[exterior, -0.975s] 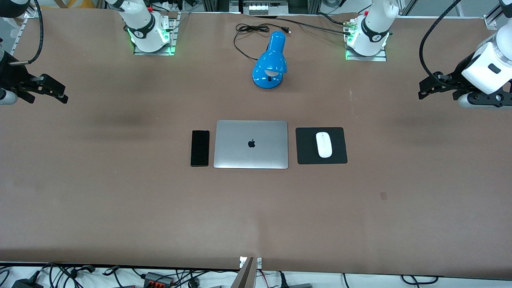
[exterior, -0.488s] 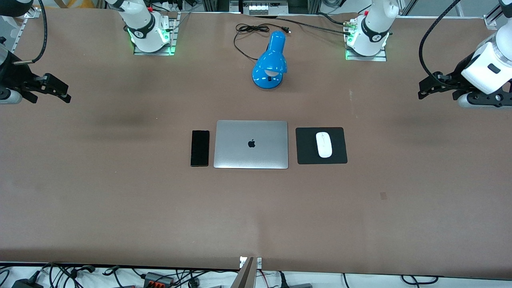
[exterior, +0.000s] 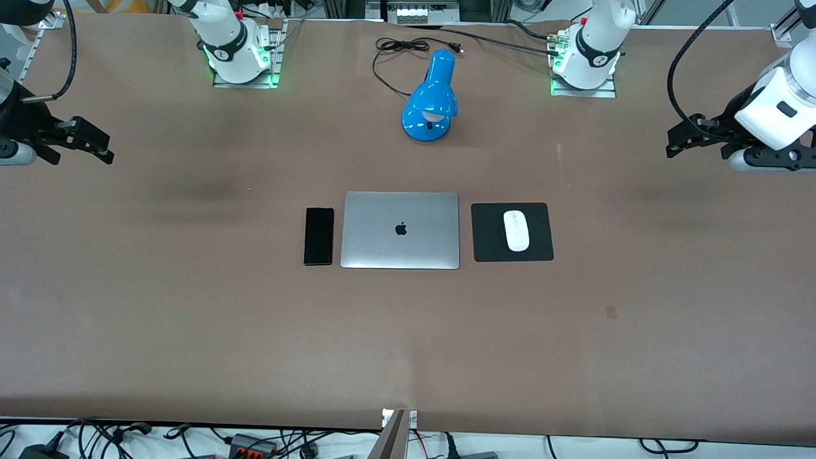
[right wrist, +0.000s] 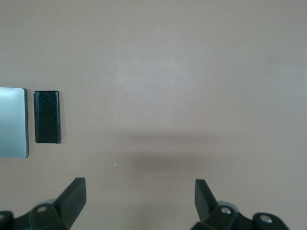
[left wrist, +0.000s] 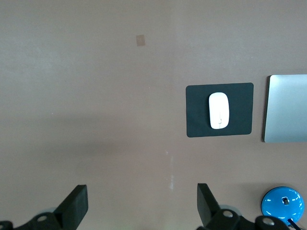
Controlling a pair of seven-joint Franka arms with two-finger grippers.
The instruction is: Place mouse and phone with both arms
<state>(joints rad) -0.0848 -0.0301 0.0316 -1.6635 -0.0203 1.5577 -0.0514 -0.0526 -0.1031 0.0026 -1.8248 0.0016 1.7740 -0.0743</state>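
Black two-finger left gripper (exterior: 677, 141) is hanging with its fingers spread over bare table at the left arm's end, and the right gripper (exterior: 95, 145) is doing the same at the right arm's end, both holding nothing. Small white oval mouse (exterior: 516, 230) is sitting on the square black mouse pad (exterior: 488, 245), slim black phone (exterior: 318, 235) just beside the closed silver laptop (exterior: 400, 230). Looks placed to me, so I'd be keeping both arms wide.
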